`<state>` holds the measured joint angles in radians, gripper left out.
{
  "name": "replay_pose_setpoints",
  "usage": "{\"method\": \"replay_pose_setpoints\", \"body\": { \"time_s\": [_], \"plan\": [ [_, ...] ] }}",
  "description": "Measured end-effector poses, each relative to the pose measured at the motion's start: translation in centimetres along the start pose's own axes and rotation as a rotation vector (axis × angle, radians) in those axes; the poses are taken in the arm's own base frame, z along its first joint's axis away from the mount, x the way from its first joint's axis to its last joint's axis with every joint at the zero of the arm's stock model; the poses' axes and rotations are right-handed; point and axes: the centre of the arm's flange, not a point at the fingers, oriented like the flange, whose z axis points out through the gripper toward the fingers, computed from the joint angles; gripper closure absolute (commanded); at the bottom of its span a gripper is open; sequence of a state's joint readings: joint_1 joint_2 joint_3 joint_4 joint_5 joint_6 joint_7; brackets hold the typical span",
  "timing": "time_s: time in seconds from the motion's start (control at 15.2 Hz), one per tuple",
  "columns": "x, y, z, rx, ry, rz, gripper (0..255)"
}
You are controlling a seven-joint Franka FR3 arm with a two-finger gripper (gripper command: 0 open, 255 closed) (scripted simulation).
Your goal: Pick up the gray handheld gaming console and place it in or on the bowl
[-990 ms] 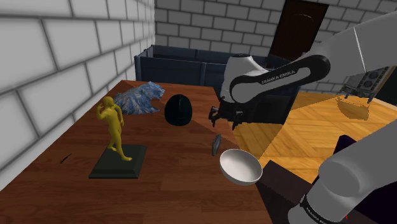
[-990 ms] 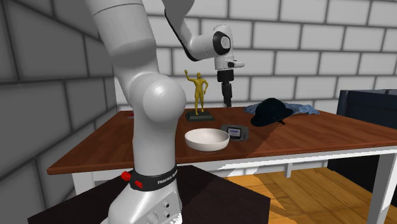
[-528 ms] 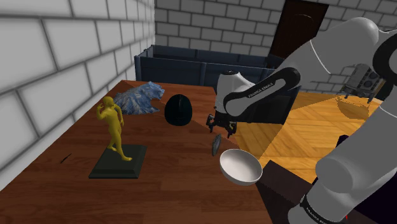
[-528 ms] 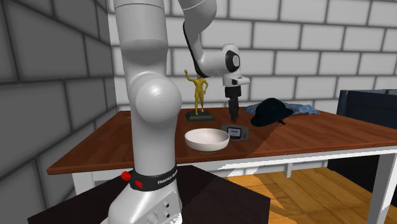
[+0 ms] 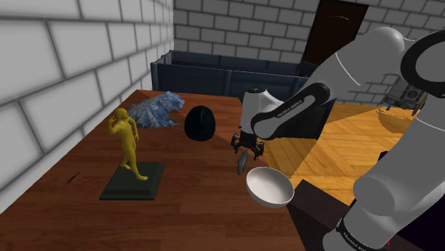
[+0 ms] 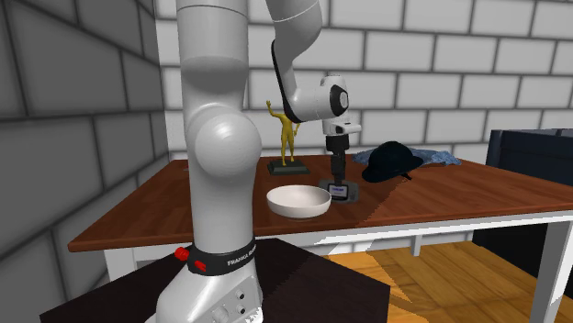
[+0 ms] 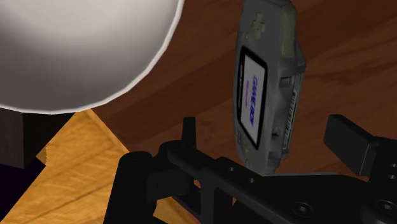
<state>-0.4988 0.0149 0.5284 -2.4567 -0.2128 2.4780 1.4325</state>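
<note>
The gray Game Boy console [image 7: 264, 83] stood tilted up on the wooden table [image 5: 192, 196], its screen facing the second exterior camera. It was just beside the white bowl [image 6: 298, 202] and near the table edge by the stand. The black gripper [image 6: 339, 178] hung right over it, with fingers [image 7: 347, 145] spread wide on either side of its lower end — not touching, holding nothing. Bare wood lay open beyond the console. The black hat [image 6: 390, 161], gold figurine [image 5: 128, 146] and blue crumpled shape [image 5: 158, 110] sat well apart — nearer the brick wall [image 5: 64, 64].
</note>
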Motion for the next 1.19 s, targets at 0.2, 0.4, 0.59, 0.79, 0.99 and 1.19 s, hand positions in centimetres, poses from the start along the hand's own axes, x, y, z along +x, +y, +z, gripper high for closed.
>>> {"method": "replay_pose_setpoints", "body": {
  "time_s": [0.2,0.4,0.59,0.79,0.99,1.19],
  "plan": [
    [0.01,-0.01,0.09,0.0,0.0,0.0,0],
    [0.01,-0.01,0.1,0.0,0.0,0.0,255],
    [0.03,-0.02,0.06,0.001,0.001,0.0,255],
    [0.04,-0.01,0.07,0.0,0.001,0.0,255],
    [0.04,0.01,0.07,0.0,0.001,0.0,255],
    [0.07,0.03,-0.51,0.0,0.0,0.0,255]
  ]
}}
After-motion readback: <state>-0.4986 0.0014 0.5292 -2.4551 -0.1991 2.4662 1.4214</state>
